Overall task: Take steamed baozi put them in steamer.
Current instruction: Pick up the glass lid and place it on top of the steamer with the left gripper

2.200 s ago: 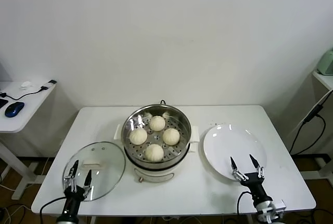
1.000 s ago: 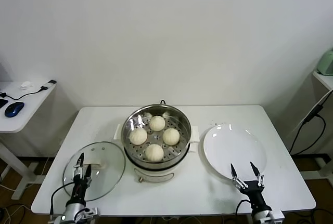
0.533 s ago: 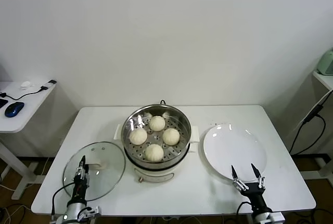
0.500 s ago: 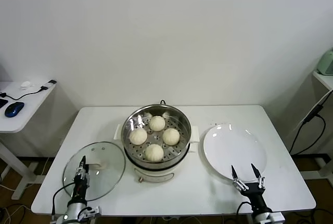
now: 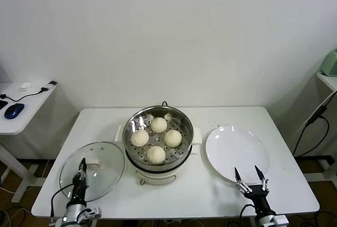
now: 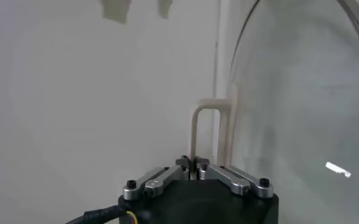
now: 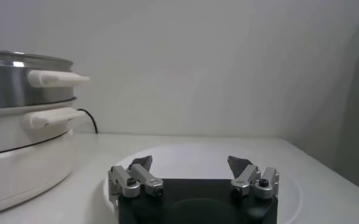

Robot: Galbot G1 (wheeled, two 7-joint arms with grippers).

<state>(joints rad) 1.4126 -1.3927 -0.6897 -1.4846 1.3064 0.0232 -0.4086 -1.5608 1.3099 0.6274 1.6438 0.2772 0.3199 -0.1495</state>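
Several cream-white steamed baozi (image 5: 156, 154) sit on the perforated tray inside the shiny steamer (image 5: 181, 119), mid-table. The steamer's side (image 7: 14, 79) also shows in the right wrist view. The round glass lid (image 5: 102, 168) lies at the front left of the table. My left gripper (image 5: 81, 170) is at its near side, shut on the lid's thin cream handle (image 6: 194, 131); the left gripper (image 6: 192, 163) has its jaws pressed together around that loop. My right gripper (image 5: 249, 177) hovers open and empty at the near edge of the white plate (image 5: 237, 150); the right gripper (image 7: 191, 163) holds nothing.
The plate (image 7: 185, 155) lies bare, right of the steamer. A small side table (image 5: 21, 114) with a blue mouse (image 5: 14, 110) and cables stands to the left. A black cable (image 5: 316, 121) hangs at the far right. Both grippers are near the table's front edge.
My left gripper has gone from open to shut on the lid's handle, and the lid has shifted slightly left. The right gripper has sunk a little and stays open.
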